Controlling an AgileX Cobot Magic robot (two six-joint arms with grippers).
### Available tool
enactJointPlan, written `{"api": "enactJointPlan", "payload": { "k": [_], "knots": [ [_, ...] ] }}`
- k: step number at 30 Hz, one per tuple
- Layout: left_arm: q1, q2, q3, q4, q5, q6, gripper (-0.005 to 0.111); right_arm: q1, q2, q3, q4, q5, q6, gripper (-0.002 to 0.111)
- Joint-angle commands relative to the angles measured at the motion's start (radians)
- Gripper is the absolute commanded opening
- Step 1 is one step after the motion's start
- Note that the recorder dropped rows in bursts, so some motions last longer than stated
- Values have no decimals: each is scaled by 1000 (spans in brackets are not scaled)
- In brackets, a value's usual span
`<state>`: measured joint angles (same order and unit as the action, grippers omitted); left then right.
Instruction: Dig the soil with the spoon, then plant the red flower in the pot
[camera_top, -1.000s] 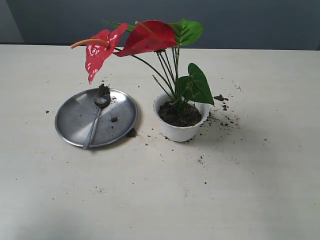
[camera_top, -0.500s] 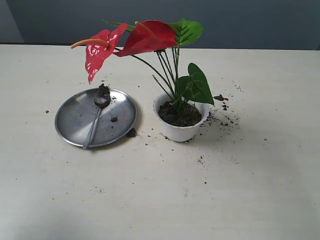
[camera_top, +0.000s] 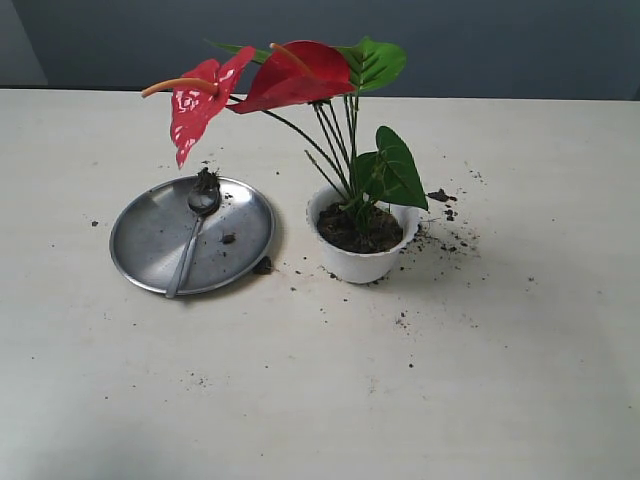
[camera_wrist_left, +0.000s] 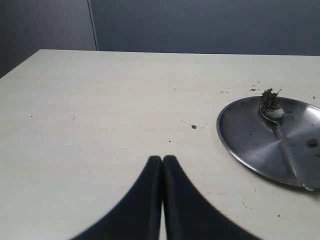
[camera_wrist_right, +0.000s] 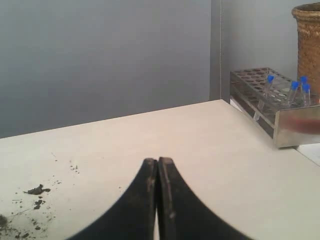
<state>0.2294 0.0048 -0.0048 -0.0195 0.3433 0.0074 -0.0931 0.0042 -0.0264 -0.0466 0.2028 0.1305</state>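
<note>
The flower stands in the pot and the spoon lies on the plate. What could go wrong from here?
1. The flower leans far toward the plate, with its red blooms well outside the small pot. It may sag out of the soil or tip the pot.
2. A dirty clump sits on the spoon near the plate's edge. A nudge could spill it onto the table.

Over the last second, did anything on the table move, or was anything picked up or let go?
Nothing visibly changed. The flower still stands in the pot, and the spoon still lies on the plate. The left gripper and the right gripper are shut and hold nothing.
</note>
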Motion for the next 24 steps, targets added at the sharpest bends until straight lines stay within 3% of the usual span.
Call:
{"api": "enactJointPlan", "payload": {
  "k": [1, 7, 13, 24],
  "knots": [
    [-3, -5, 5, 7, -9, 0, 0, -4, -4, 1, 7, -7, -10, 0],
    [-3, -5, 5, 9, -9, 0, 0, 4, -4, 1, 19, -7, -24, 0],
    [-3, -5, 5, 14, -9, 0, 0, 125, -4, 1, 27, 47, -98, 0],
    [-3, -5, 5, 14, -9, 0, 0, 125, -4, 26, 32, 132, -112, 0]
  ]
}}
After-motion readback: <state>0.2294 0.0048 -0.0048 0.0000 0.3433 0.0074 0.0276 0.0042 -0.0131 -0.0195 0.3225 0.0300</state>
